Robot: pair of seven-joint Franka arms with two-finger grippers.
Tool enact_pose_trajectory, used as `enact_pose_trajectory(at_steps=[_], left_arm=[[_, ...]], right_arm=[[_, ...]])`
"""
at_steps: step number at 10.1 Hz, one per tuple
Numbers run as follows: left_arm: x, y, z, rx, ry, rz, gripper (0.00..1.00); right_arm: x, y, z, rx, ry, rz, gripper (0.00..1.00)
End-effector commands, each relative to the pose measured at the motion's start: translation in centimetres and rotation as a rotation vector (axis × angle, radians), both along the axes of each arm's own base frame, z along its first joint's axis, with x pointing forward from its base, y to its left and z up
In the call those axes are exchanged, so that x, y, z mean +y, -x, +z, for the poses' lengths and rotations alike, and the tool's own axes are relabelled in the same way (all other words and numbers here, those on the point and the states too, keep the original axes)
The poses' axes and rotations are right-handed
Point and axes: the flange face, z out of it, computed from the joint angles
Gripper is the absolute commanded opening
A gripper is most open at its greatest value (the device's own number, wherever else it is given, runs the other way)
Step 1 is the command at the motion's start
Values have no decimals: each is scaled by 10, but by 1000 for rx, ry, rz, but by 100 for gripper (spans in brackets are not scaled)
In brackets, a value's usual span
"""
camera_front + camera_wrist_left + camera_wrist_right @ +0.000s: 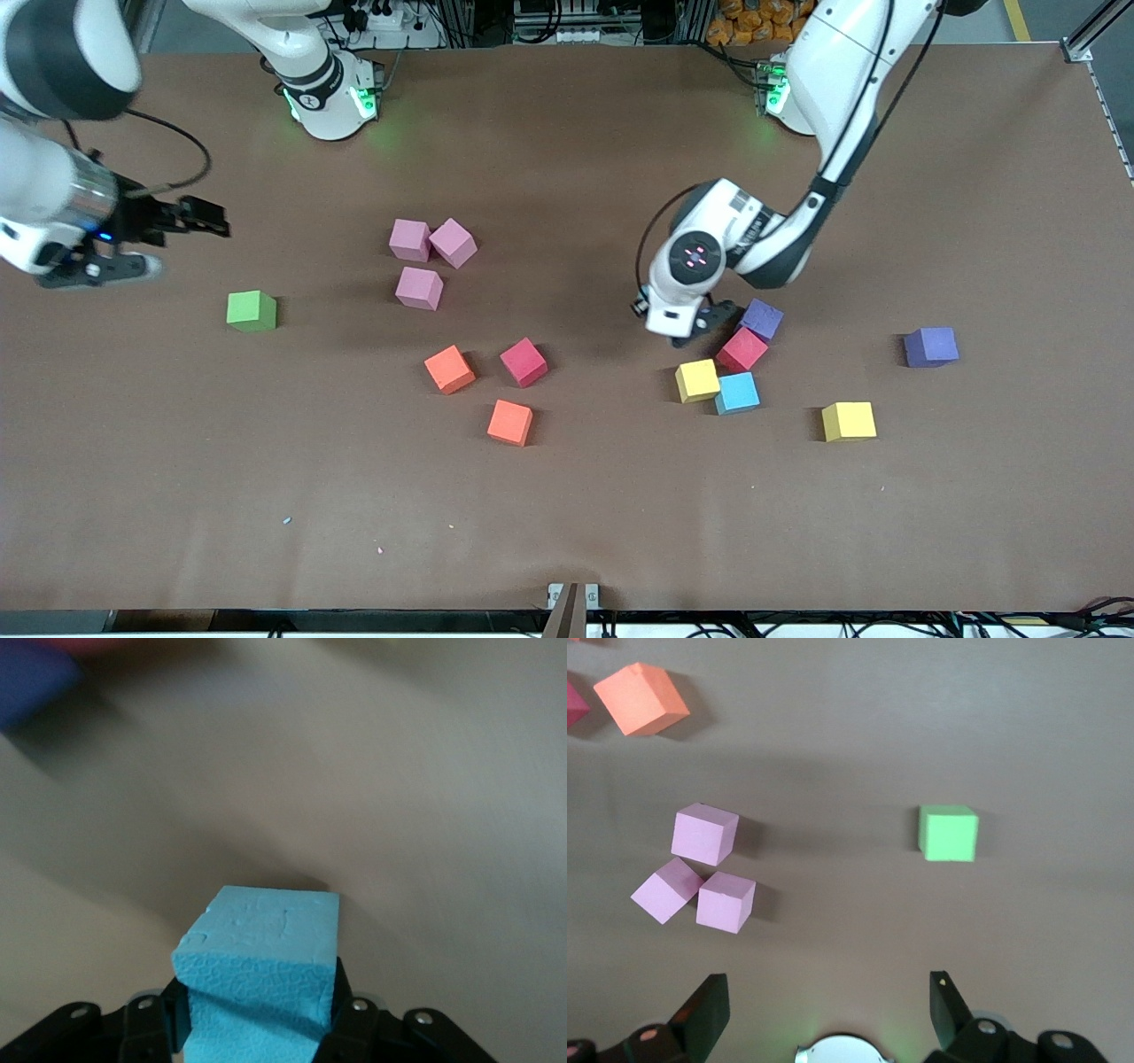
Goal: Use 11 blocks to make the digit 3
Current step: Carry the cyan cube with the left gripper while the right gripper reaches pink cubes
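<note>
Left wrist view gives you the action: your left end effector (257, 1028) is closing on a light blue block (261, 970), its fingers (350, 1014) on both sides. From the front, that end effector (700, 323) sits low beside the purple block (762, 318) and crimson block (742, 349), at the cluster with a yellow block (697, 380). Your right end effector (146, 244) moves with jaws spread wide above the bench (567, 532), near the green cube (252, 311). Three pink blocks (430, 257) huddle mid-bench.
</note>
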Motion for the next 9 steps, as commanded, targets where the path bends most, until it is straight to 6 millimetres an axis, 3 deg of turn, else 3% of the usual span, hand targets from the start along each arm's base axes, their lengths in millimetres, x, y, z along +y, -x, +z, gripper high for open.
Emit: enact_pose_trajectory(at_steps=[1,2,3,5,7,9], left_arm=[[-63,58,17,-8,18,-207,0],[-92,88,20,-31,10,-288,0],[-107,102,24,-51,7,-339,0],[-129,134,23,-51,11,-414,0],[-151,155,19,-50,21,-458,0],[-156,153,15,-60,19,-458,0]], right_arm=[[35,11,-29,-4,-24,55,100],[47,11,-32,-12,-39,68,100],[49,12,-46,-19,-40,68,100],[50,15,-93,-50,-36,61,100],[63,13,-135,-70,-32,80,100],[73,13,-158,-46,-28,99,100]])
